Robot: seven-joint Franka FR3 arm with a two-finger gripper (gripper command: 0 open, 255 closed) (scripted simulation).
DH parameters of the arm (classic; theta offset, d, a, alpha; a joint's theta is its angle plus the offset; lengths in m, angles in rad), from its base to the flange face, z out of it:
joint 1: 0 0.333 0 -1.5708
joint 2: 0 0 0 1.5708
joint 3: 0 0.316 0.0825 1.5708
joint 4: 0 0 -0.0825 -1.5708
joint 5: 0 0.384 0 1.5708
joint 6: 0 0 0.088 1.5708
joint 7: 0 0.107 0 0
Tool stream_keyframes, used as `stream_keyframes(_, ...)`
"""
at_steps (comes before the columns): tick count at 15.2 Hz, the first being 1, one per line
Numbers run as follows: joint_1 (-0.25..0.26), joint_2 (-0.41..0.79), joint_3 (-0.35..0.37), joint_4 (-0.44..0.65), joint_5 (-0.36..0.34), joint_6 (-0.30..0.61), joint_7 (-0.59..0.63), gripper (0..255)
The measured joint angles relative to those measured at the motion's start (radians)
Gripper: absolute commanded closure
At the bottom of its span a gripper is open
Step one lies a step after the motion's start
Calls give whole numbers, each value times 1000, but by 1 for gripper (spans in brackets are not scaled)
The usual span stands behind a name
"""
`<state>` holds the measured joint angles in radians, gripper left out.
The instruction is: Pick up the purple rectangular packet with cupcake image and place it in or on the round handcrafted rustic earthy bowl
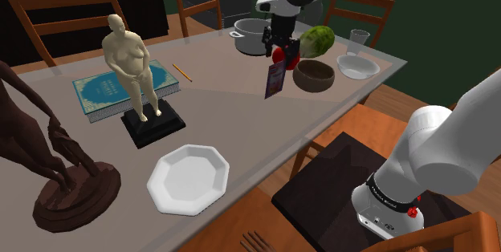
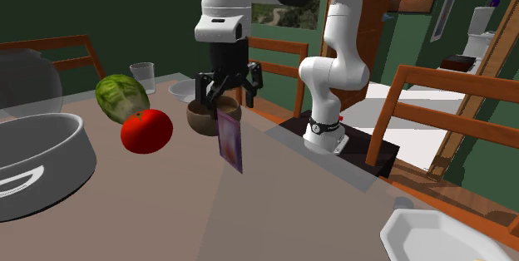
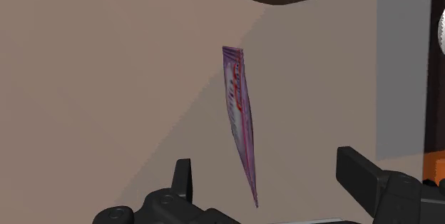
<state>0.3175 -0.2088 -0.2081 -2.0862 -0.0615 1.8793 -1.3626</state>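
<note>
On the shoulder view's left of the round brown earthy bowl (image 1: 313,75), a thin purple rectangular packet (image 1: 274,80) stands on edge under the black two-finger gripper (image 2: 228,101), whose fingers are spread wide and hold nothing. It looks light and floppy; I'd pinch its flat faces.

Tabletop inventory:
- Figurines: two, a cream figurine (image 1: 127,58) and a dark brown figurine (image 1: 40,146), both well apart from the claw (image 1: 277,54).
- Bowls: two, a brown bowl (image 1: 313,75) and a white bowl (image 1: 358,67), both near the claw.
- Purple packet (image 1: 274,79): one, directly below the claw.
- One each: tomato (image 2: 146,130), cabbage (image 2: 121,97), grey pot (image 1: 250,35), glass (image 1: 359,39), book (image 1: 104,90), pencil (image 1: 181,72), white plate (image 1: 189,179).
</note>
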Motion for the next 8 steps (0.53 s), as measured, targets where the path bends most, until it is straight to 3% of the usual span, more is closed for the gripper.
stream_keyframes(8, 3, 29, -7, -65, 3, 95, -41, 0)
